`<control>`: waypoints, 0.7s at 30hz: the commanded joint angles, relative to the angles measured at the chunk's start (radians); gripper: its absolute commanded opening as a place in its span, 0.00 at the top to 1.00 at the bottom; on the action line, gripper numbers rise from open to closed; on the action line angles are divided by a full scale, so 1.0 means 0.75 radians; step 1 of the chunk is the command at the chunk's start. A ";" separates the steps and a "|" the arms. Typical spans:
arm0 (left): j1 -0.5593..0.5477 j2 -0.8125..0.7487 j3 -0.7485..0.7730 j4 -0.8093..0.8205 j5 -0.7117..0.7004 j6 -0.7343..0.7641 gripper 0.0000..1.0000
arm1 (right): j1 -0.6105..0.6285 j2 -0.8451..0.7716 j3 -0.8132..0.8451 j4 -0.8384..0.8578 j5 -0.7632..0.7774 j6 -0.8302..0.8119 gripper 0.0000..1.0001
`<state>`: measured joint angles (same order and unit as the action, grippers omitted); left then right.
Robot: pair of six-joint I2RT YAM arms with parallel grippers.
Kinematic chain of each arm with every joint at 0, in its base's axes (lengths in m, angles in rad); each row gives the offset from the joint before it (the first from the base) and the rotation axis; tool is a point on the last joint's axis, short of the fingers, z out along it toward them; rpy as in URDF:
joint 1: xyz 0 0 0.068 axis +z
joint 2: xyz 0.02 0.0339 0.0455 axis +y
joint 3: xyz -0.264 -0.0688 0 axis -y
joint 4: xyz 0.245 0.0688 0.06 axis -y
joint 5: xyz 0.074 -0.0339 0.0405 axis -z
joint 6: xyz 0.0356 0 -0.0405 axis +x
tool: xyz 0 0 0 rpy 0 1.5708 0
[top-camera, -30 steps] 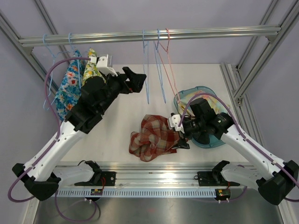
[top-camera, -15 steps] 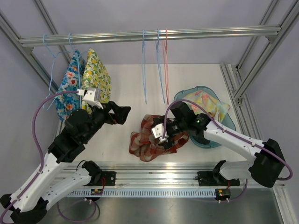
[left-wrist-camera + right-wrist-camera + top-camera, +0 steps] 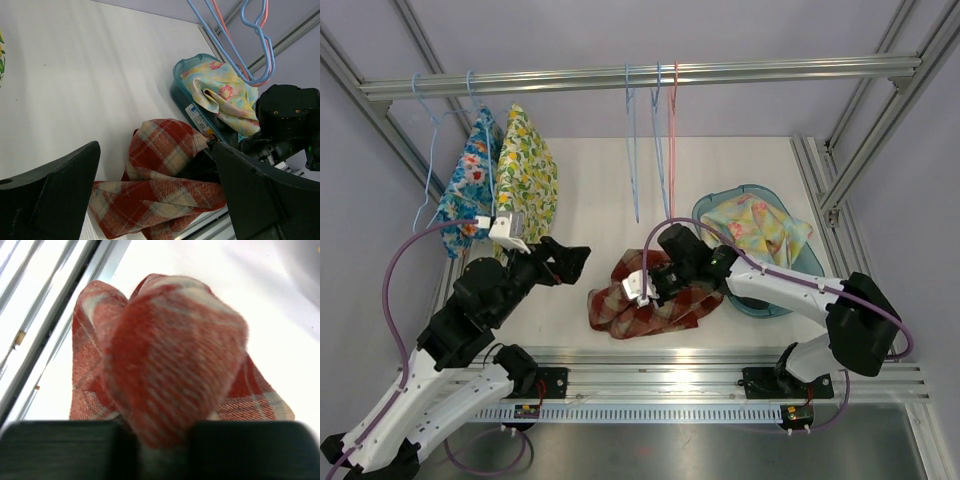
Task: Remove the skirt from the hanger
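Observation:
A red plaid skirt (image 3: 620, 305) lies crumpled on the white table, off any hanger. My right gripper (image 3: 645, 285) is shut on a bunched fold of it; in the right wrist view that fold (image 3: 170, 355) bulges up between the fingers of the right gripper (image 3: 162, 432). My left gripper (image 3: 570, 262) hangs open to the left of the skirt, apart from it. The left wrist view looks down at the plaid cloth (image 3: 160, 165) between its spread fingers. Two floral skirts, blue (image 3: 465, 190) and yellow (image 3: 525, 175), hang on hangers at the rail's left end.
Bare hangers, two blue (image 3: 633, 150) and one pink (image 3: 673, 130), dangle from the rail's middle. A teal basin (image 3: 750, 187) holding a yellow floral cloth (image 3: 755, 225) sits right of the plaid skirt. Frame posts stand on both sides.
My right gripper moved left onto the plaid skirt and shut on a fold, dragging the cloth slightly left. My left arm came down and back from the hanging skirts, staying open.

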<state>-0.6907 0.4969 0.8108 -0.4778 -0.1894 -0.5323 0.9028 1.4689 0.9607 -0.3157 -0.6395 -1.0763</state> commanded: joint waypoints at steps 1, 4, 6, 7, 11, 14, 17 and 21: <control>0.003 -0.043 -0.013 0.036 -0.040 -0.008 0.01 | 0.005 -0.107 0.079 -0.043 -0.088 0.105 0.88; 0.003 -0.053 -0.024 0.042 -0.040 0.004 0.01 | 0.005 -0.277 0.059 -0.129 -0.163 0.163 1.00; 0.003 -0.059 -0.016 0.046 -0.034 0.022 0.01 | -0.005 -0.432 0.044 -0.176 -0.176 0.183 1.00; 0.003 -0.063 -0.015 0.044 -0.034 0.029 0.01 | -0.011 -0.483 0.040 -0.191 -0.162 0.206 1.00; 0.003 -0.075 -0.007 0.058 -0.034 0.076 0.01 | -0.075 -0.686 0.089 -0.283 -0.050 0.396 1.00; 0.003 -0.080 -0.007 0.083 -0.042 0.108 0.01 | -0.169 -0.819 0.120 -0.307 0.014 0.500 1.00; 0.003 -0.078 -0.001 0.097 -0.046 0.131 0.01 | -0.246 -0.938 0.142 -0.311 0.116 0.609 1.00; 0.003 -0.069 0.013 0.105 -0.040 0.155 0.01 | -0.261 -1.052 0.185 -0.262 0.575 0.785 1.00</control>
<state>-0.6907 0.4458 0.7971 -0.4557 -0.2066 -0.4545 0.7170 0.7216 1.0283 -0.5713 -0.4683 -0.6216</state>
